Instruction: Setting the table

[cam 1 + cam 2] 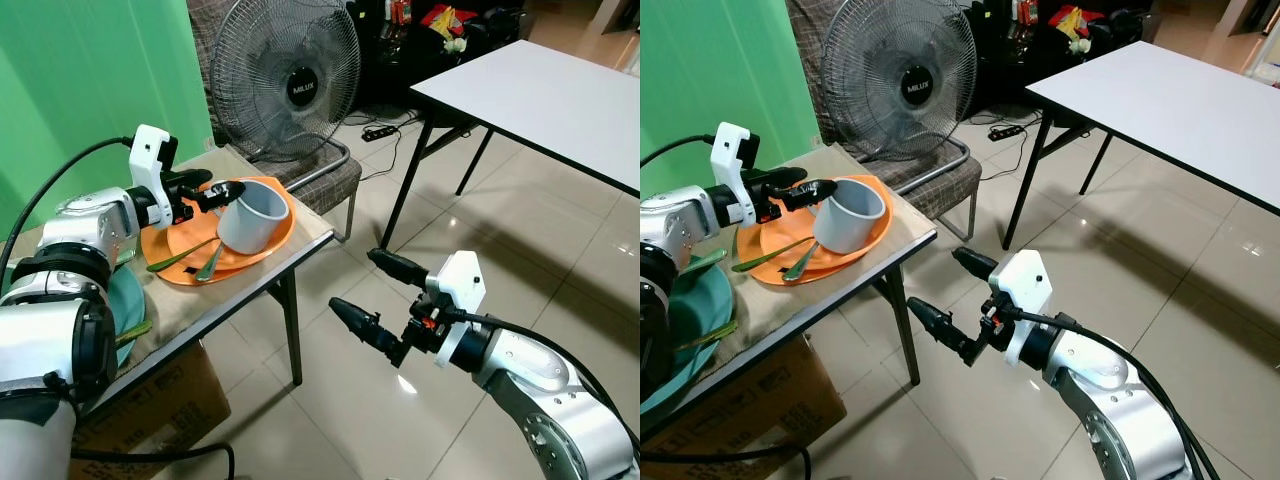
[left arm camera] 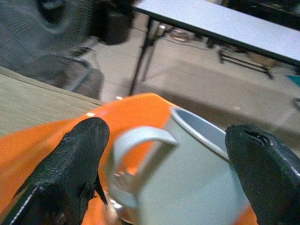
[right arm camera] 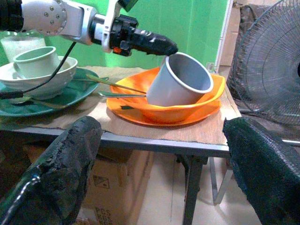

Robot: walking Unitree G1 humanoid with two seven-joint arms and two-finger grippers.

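My left pincer (image 1: 222, 190) is spread open right at the handle of the grey mug (image 1: 252, 215), tilted in the orange bowl (image 1: 285, 222). Right pincer (image 1: 375, 297) hangs open off the bench (image 1: 295, 245).

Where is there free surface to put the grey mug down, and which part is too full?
The white table on the robot's right is bare all over. The small table is crowded: the orange bowl holding the grey mug and spoons fills its fan end, green dishes the near end. Bare mat remains only along its front edge.
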